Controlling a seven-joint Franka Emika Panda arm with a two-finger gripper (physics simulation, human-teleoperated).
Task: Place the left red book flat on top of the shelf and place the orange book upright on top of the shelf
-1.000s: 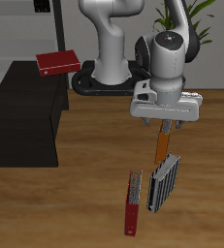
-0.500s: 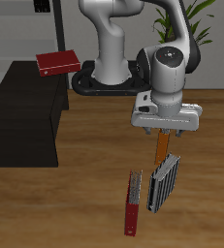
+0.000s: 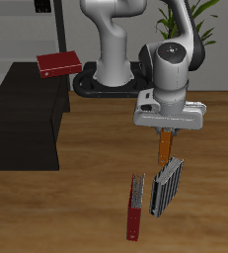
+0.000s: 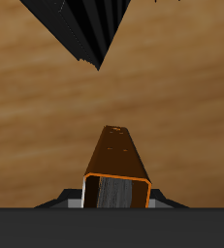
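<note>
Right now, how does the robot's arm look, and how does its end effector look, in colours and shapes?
The arm is made of thick, rounded, glossy white segments with darker grey joints, and it rises from a black base plate. The wrist is a bulky grey-white rounded housing. Below it, the end effector has a wide, flat, pale grey body with small dark details at its underside. No cables or readable markings are visible.

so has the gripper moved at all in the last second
Yes. Against the grey striped book, which stays put, the gripper has risen slightly, barely moving sideways, with the orange book in its fingers.
</note>
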